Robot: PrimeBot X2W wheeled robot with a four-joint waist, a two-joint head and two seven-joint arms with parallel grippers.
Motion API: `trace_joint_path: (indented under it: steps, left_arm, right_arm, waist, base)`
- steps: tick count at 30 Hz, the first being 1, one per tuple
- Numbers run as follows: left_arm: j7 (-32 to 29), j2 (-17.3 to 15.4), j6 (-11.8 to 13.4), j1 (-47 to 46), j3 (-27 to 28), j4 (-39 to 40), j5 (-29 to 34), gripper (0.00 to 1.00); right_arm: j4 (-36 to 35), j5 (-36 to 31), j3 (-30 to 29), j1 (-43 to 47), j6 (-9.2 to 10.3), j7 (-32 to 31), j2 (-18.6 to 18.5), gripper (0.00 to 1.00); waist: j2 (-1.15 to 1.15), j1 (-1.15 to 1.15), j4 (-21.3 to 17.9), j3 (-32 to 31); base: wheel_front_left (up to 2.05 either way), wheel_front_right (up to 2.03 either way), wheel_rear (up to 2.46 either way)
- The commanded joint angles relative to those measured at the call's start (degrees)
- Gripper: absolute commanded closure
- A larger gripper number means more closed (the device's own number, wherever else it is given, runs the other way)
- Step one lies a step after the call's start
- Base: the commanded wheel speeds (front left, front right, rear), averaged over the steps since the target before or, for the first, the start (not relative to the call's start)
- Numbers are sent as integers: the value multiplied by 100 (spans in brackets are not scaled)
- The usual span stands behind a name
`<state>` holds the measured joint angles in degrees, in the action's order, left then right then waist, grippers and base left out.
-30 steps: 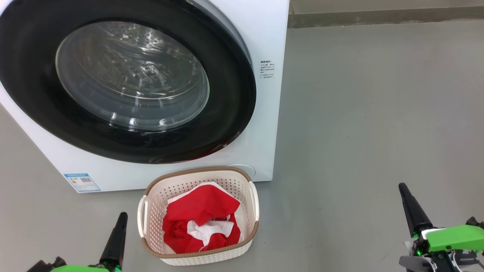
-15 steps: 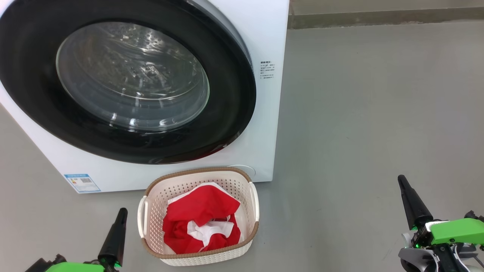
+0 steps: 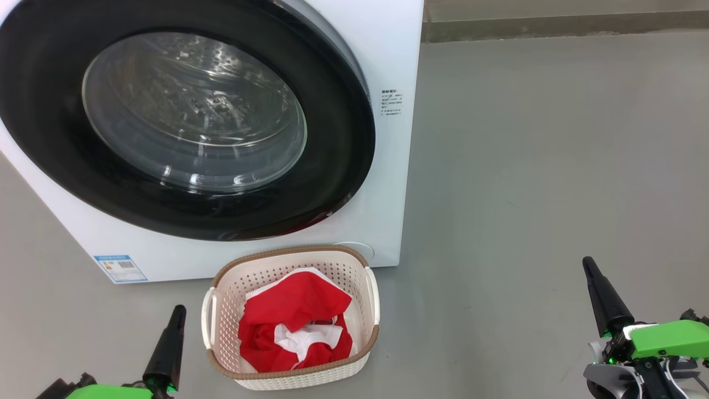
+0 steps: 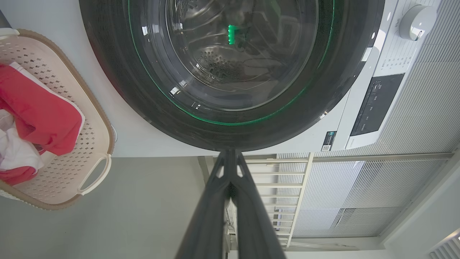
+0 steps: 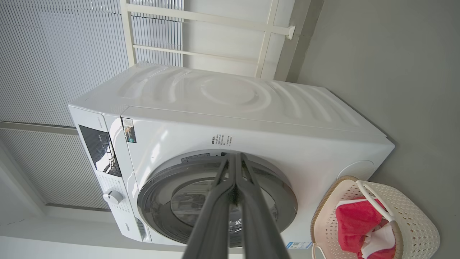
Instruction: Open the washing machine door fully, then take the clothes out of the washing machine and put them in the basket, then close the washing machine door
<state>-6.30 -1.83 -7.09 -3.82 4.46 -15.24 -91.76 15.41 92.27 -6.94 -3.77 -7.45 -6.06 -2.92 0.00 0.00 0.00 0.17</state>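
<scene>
Nearest, at 7 o'clock in the head view, the left pincer (image 3: 176,317) hangs over the floor (image 3: 554,166) just left of the basket, and its own wrist view shows its two fingers pressed together, pinching nothing. At 4 o'clock the right pincer (image 3: 591,275) hovers well apart from everything; its fingers too lie pressed together and empty, as the right wrist view confirms.

At 6 o'clock the basket (image 3: 288,250) stands on the floor, just in front of the machine's base. The clothes (image 3: 293,310) lie heaped inside it, red with a white panel on top, all below the rim.

Beyond, filling 10 to 12 o'clock, the door (image 3: 332,138) lies against the front of the machine (image 3: 388,55). Through the glass I see bare drum and no red, so the task looks close to done.

What could go wrong: I cannot tell whether the door is latched or merely resting shut. If it needs a last push, a narrow closed pincer could skid on the glossy black rim or land on the glass. A low sweep of the left arm towards the door could also clip the basket's near handle and shove or tip it, since it sits right in the path
</scene>
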Motion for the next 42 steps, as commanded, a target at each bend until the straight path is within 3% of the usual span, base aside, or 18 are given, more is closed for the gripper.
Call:
trace_joint_path:
  steps: [1, 42]
  left_arm:
    - [-20, -105, -40, -238, 208, 120, -39, 100]
    - [-19, -105, -40, -237, 207, 120, -40, 100]
  right_arm:
    - [-140, 19, 77, -238, -3, -14, -25, 100]
    - [-139, 2, 57, -240, -3, -30, -11, 100]
  waist:
    - [0, 0, 0, 0]
    - [0, 0, 0, 0]
  base:
    - [0, 0, 0]
    - [0, 0, 0]
